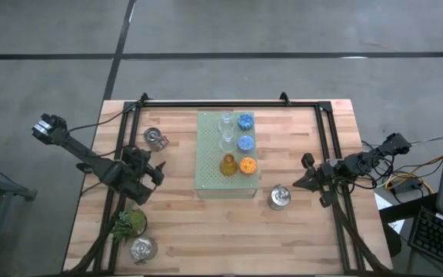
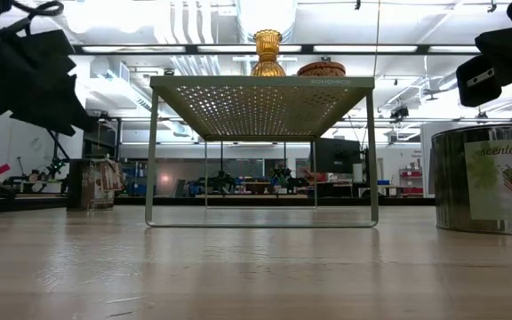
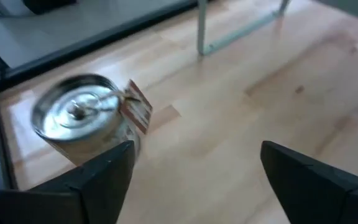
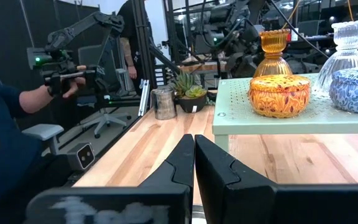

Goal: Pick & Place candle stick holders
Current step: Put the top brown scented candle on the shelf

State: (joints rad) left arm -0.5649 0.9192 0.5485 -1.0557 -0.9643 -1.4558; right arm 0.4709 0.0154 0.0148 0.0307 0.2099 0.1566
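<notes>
Altogether you have nine candle stick holders in sight: six sit on the pale green perforated board (image 1: 210, 165) at mid-tabletop (image 1: 206, 231), and three shiny silver ones stand off it. On the board you can count two clear glass holders (image 1: 226, 121) in one column with the amber holder (image 1: 228, 165) at its near end, and beside them two blue holders (image 1: 245, 121) with the orange holder (image 1: 248, 165) closing that column. The amber one is a footed glass cup, the orange one a squat patterned bowl, the blue ones squat and patterned too. Of the silver ones, you see one (image 1: 155, 138) left of the board, one (image 1: 280, 197) off the board's near right corner with a printed label, and one (image 1: 142, 248) at the near left edge, just beside a leafy plant sprig (image 1: 129, 223). Your left claw (image 1: 154, 171) hovers between the board and the left rail, its fingers spread apart, with the tagged silver holder ahead of it. Your right claw (image 1: 302, 181) hangs right of the labelled silver holder, fingers pressed together, empty. A person's hand (image 4: 73, 79) shows beyond the tabletop.
</notes>
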